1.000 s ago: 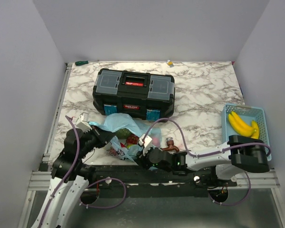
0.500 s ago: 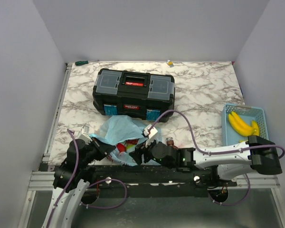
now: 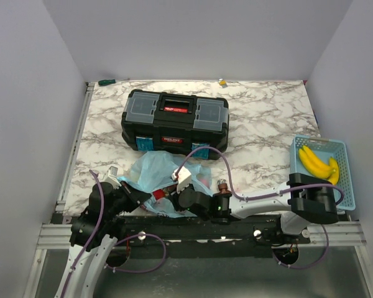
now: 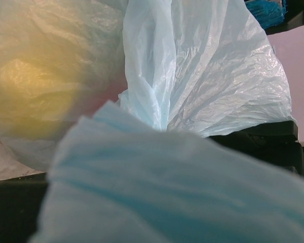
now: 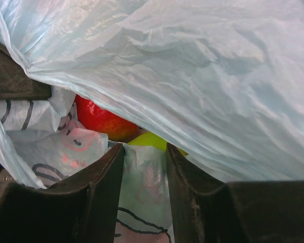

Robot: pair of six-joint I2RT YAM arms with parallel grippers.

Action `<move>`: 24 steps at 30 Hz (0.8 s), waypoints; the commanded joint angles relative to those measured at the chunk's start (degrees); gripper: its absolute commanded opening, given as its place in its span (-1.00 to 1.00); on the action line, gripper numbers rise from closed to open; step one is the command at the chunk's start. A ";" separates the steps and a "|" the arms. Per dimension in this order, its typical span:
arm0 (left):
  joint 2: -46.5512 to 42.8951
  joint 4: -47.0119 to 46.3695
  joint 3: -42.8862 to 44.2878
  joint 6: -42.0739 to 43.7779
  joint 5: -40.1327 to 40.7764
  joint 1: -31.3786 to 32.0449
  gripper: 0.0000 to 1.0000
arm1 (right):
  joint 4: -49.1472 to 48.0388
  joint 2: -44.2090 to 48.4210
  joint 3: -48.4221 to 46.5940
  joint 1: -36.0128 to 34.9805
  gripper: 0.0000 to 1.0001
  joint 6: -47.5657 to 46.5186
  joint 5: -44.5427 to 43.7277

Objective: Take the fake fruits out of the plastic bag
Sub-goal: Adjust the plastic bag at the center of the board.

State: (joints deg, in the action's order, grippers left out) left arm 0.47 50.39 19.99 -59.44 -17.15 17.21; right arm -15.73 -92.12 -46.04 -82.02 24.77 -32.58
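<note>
Limp, slippery plastic bag clamped by left end effector; right end effector, parted, should grip the rigid-looking red fruit.

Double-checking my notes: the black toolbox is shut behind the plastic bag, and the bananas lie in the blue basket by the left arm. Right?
Not quite. The top external view shows the blue basket with the bananas by the right arm, not the left. The black toolbox is shut behind the plastic bag, as you said.
</note>
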 commanded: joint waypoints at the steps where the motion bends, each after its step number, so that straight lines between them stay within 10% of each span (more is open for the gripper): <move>1: -5.04 2.21 -1.22 -0.32 0.40 -0.34 -1.00 | 3.95 3.83 4.22 -0.04 -0.25 0.97 2.12; 16: -2.48 -0.11 -2.15 -0.54 -0.98 -0.34 -1.00 | -3.79 7.61 15.43 -5.70 -0.52 4.29 3.39; 24: -1.93 -0.01 -2.06 -0.77 -1.37 -0.34 -1.00 | -4.05 3.42 16.43 -7.96 0.10 6.12 4.25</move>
State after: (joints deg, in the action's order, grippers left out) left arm 0.47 50.65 18.13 -59.72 -17.34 17.21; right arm -28.71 -83.99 -32.62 -88.12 28.77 -31.16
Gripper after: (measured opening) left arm 0.005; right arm 0.500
